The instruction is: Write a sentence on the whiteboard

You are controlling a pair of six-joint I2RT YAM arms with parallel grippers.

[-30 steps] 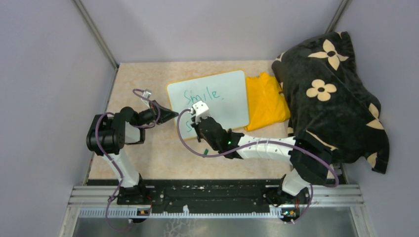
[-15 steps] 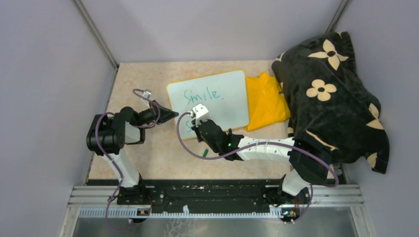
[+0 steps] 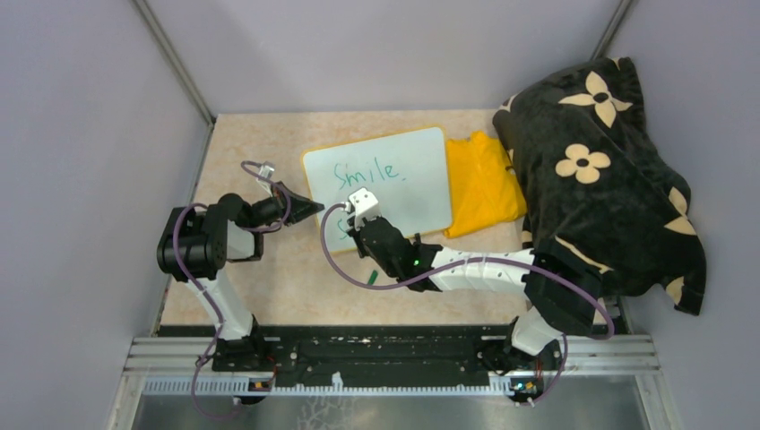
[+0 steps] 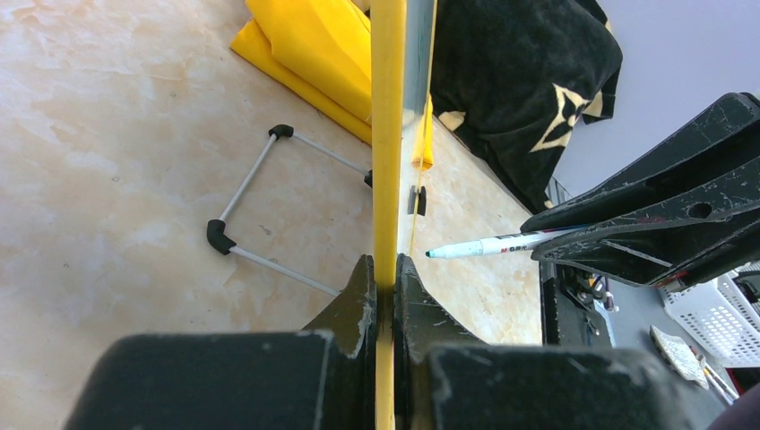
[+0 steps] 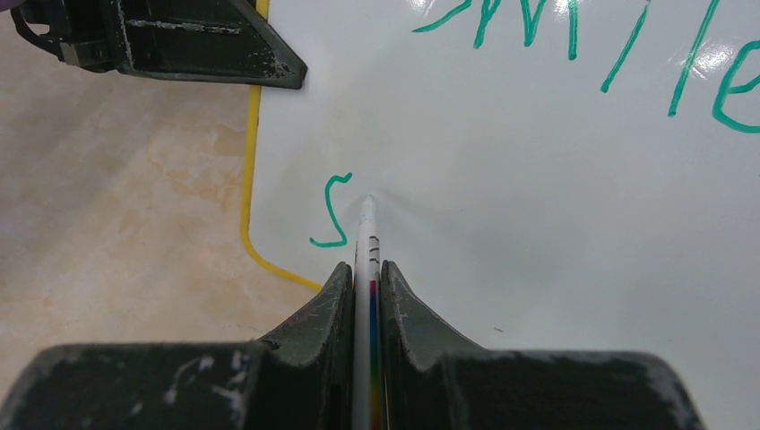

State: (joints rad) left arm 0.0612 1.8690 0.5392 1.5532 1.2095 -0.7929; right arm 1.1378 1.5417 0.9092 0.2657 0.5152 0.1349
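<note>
Marker [image 5: 366, 228] slightly nearer than before, tip far-leftward on whiteboard [image 5: 538, 224].

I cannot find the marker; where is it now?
In the right wrist view, the marker sits in the right pincer, tip at the whiteboard, just right of the green "s".

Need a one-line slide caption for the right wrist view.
Right gripper holds a marker to the whiteboard, beside a green "s" under "Smile".
</note>
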